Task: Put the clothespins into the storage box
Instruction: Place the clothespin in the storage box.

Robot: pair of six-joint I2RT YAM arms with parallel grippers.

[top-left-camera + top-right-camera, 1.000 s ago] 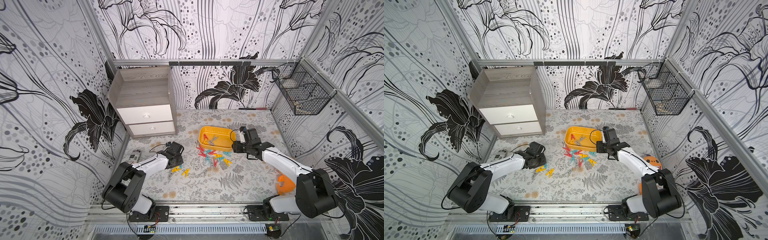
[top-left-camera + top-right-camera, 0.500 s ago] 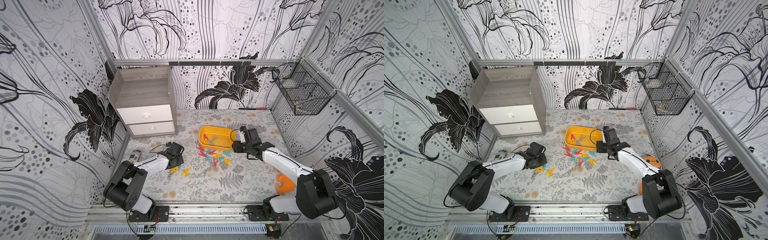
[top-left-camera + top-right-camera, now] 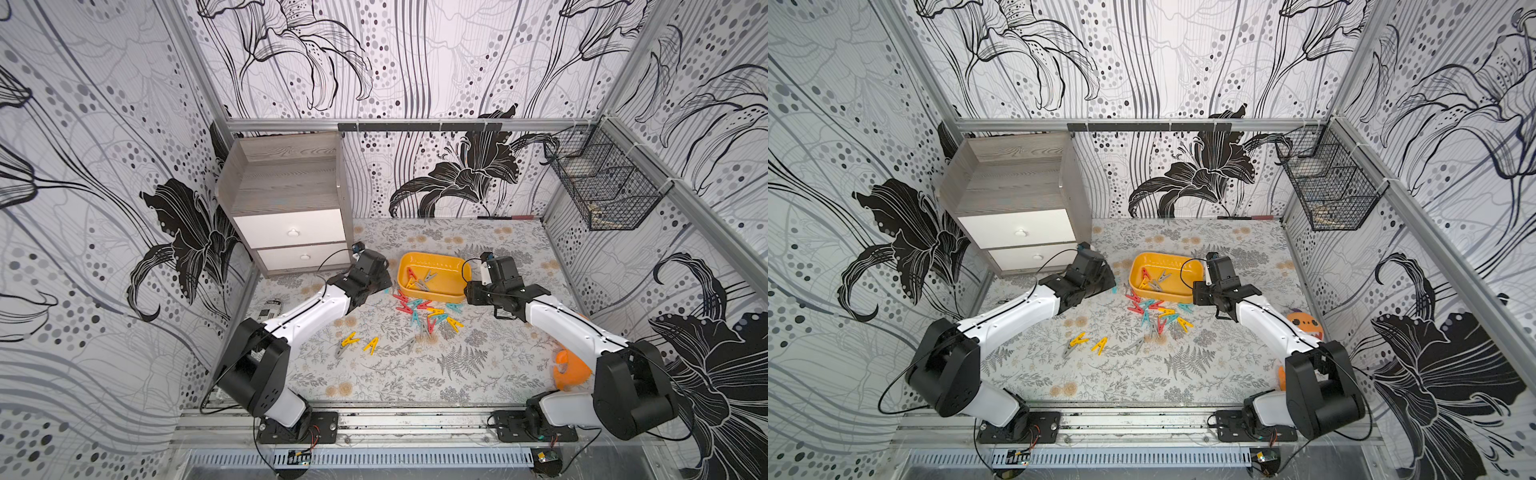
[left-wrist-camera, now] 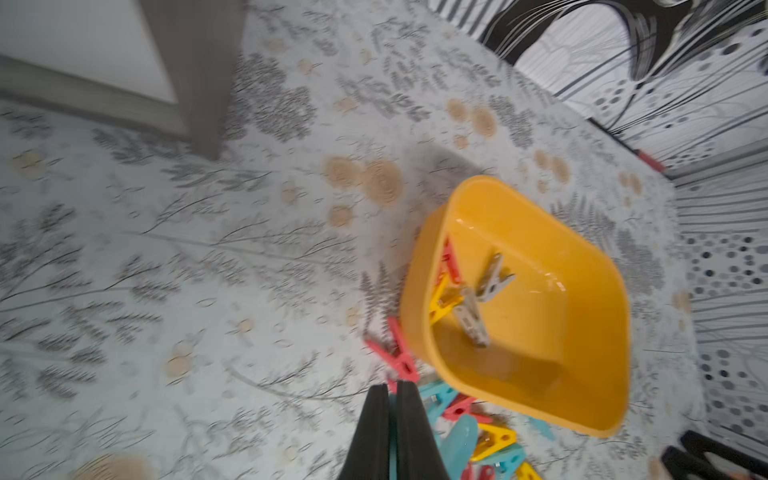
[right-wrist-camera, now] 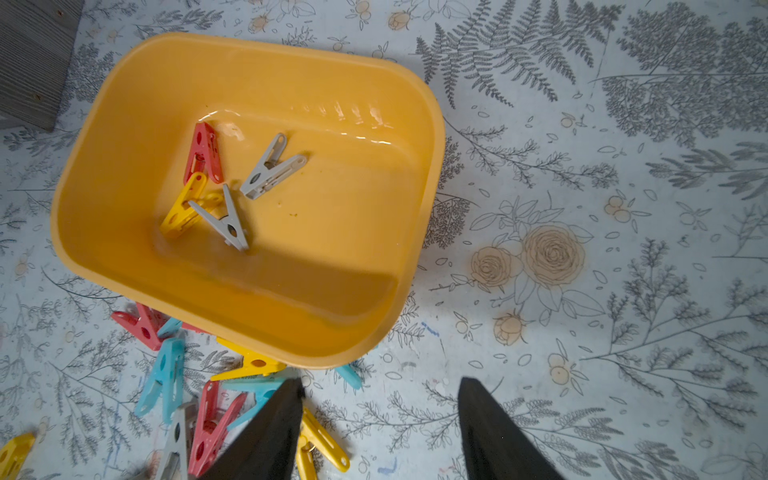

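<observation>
The left fingers [image 4: 374,432] are pressing together on a teal clothespin [image 4: 392,432] — only a thin strip of it is showing between them. They are hanging over the table [image 3: 415,374], just beside the end of the storage box [image 3: 434,296] that is facing the left arm [image 3: 307,309]. The right fingers [image 5: 270,436] are standing wide apart and are holding nothing; they are hovering near a corner at the other end of the box. Inside the box four clothespins [image 5: 224,187] are lying — one red, one yellow, two grey. A heap of mixed clothespins [image 3: 426,313] is lying on the table right against the near wall of the box. Apart from it, nearer to the left arm, two yellow clothespins [image 3: 349,340] are lying.
</observation>
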